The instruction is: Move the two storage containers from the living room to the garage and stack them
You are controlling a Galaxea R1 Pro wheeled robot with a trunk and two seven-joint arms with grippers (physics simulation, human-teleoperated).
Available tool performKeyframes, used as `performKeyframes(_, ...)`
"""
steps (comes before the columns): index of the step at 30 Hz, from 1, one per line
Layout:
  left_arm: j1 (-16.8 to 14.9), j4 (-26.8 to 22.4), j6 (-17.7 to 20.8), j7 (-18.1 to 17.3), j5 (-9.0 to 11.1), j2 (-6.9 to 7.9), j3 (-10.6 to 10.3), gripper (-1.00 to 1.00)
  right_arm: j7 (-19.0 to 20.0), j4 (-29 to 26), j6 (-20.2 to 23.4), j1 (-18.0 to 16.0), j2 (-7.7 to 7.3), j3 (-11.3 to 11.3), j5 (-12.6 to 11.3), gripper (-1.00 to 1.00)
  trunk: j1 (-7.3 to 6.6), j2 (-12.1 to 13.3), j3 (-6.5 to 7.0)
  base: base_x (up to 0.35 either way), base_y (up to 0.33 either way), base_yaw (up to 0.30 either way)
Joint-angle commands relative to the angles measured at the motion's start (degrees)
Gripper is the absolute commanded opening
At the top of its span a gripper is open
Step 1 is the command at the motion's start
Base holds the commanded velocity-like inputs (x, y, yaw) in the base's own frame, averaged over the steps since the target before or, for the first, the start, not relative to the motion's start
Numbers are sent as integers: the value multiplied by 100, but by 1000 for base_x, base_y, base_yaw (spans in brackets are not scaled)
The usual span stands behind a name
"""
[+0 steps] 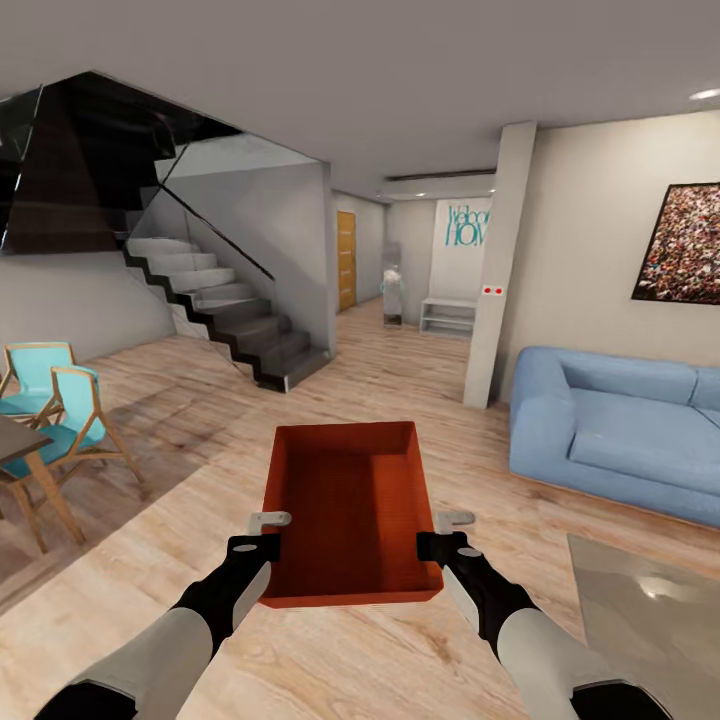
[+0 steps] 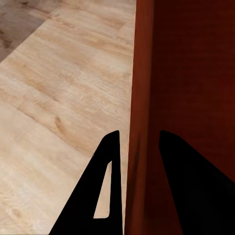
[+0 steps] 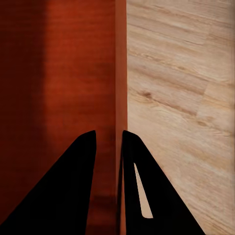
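Storage container point(image 1: 352, 520) carried over living-room planks.
Left gripper point(image 1: 268, 532) and right gripper point(image 1: 440, 533) each pinched opposite side walls between their jaws.

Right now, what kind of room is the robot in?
Likely a home's open living room: a blue sofa, a light wood plank floor, a staircase and framed wall art.

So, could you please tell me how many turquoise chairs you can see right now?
2. Both stand at the head view's left edge beside the wooden table: one turquoise chair nearer the robot, the other turquoise chair just behind it. More may sit beyond the frame.
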Motion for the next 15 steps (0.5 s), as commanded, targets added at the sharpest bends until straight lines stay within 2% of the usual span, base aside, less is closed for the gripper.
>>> performKeyframes(1, -1, -20, 49, 164, -71, 59, 177, -100, -25, -18, 33, -2, -7, -121, -6, -100, 5, -4, -2, 320, 80, -17)
performKeyframes(15, -1, -20, 51, 164, -73, 59, 177, -100, -28, -18, 37, -2, -10, -121, -6, -100, 5, -4, -2, 320, 80, -2)
